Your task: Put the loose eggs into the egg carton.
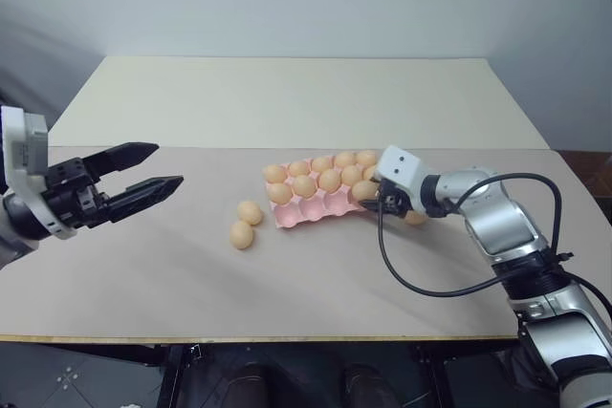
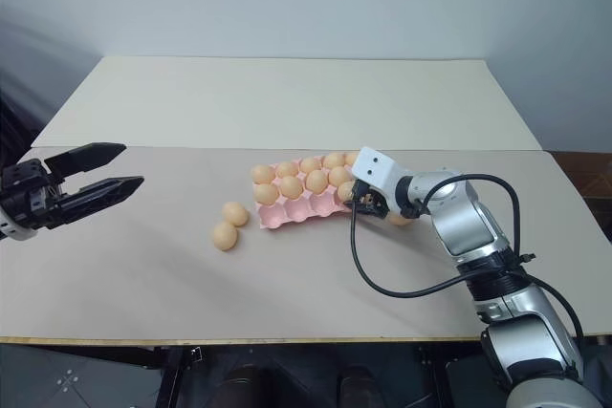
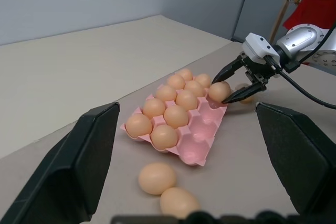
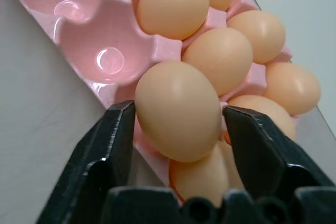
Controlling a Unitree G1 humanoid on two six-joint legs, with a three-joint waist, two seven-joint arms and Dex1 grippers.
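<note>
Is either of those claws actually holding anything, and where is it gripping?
The right gripper has an egg between its jaws, at its sides, over the pink carton; they look just parted. The left gripper is open, empty.

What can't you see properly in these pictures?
- Head views: the right pincer and the egg between its fingers hide behind its own white wrist block.
- Right wrist view: that egg covers the cup beneath, so whether it is seated stays unclear; the carton is cut off by the edges.
</note>
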